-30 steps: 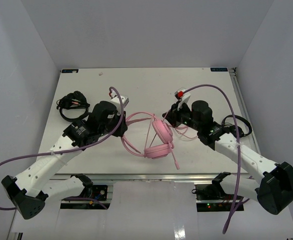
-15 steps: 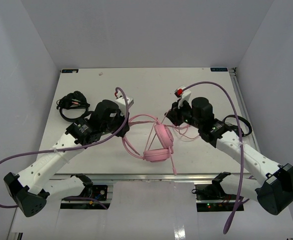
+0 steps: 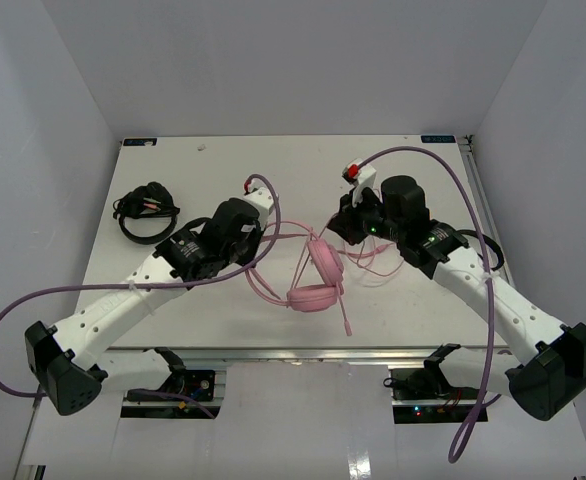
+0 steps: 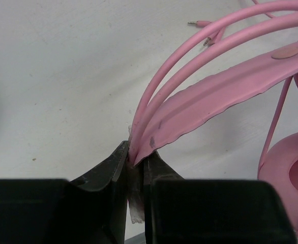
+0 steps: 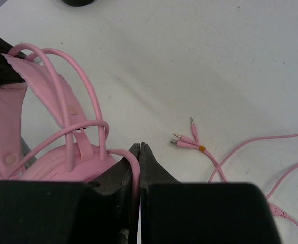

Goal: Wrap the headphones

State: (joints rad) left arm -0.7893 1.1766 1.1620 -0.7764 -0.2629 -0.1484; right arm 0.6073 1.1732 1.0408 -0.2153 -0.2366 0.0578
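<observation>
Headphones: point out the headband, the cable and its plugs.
headband [image 4: 225, 96]: left wrist view, flat pink strap.
cable [image 5: 263, 140]: right wrist view, loose curved run.
plugs [image 5: 183, 142]: right wrist view, pink plug bodies.

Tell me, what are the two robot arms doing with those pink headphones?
The left gripper is pinched shut on the pink headband of the headphones. The right gripper is pinched shut on the thin cable. The plugs and a long stretch of cable lie loose on the table, so the wrapping isn't done yet.
</observation>
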